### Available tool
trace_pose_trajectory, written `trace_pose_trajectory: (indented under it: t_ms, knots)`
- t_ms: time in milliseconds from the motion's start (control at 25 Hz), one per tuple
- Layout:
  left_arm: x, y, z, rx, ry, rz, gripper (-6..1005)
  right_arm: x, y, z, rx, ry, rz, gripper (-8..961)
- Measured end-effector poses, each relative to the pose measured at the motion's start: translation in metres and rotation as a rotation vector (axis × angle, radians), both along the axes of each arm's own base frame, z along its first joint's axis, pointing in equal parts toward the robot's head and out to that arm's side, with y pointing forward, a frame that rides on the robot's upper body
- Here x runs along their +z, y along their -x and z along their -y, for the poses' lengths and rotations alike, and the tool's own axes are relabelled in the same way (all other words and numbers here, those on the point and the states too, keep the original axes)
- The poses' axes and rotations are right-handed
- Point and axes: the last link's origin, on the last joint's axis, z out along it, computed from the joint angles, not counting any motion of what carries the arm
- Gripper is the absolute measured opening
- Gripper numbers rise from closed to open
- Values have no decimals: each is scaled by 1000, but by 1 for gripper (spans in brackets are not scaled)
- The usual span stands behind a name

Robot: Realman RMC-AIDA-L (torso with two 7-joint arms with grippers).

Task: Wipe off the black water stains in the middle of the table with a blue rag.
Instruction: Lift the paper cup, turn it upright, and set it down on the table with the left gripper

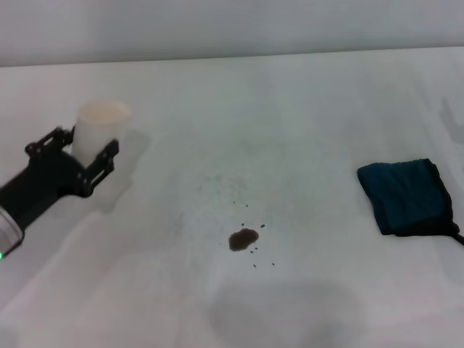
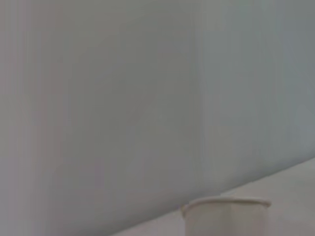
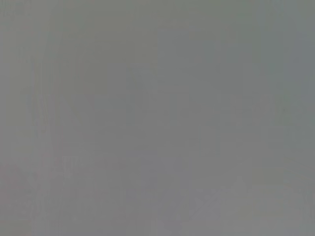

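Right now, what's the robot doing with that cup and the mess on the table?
The left gripper has its fingers on either side of a white paper cup at the left of the white table. Whether they press it is unclear. A small dark stain with tiny specks around it sits in the middle, not yet wiped. The blue rag lies folded on the right side, untouched. The right arm is not in view.
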Motion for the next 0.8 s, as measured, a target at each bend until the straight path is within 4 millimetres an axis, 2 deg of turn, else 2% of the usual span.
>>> trace_pose_trajectory:
  t_ms: [280,800]
  knots:
    - [-18,16,22,71,1,-44,591,4,-1,-2,1,-6,17,808]
    - [-32,21,36,73,-9,-114,590,7,-2,-2,-1,-2,36,808]
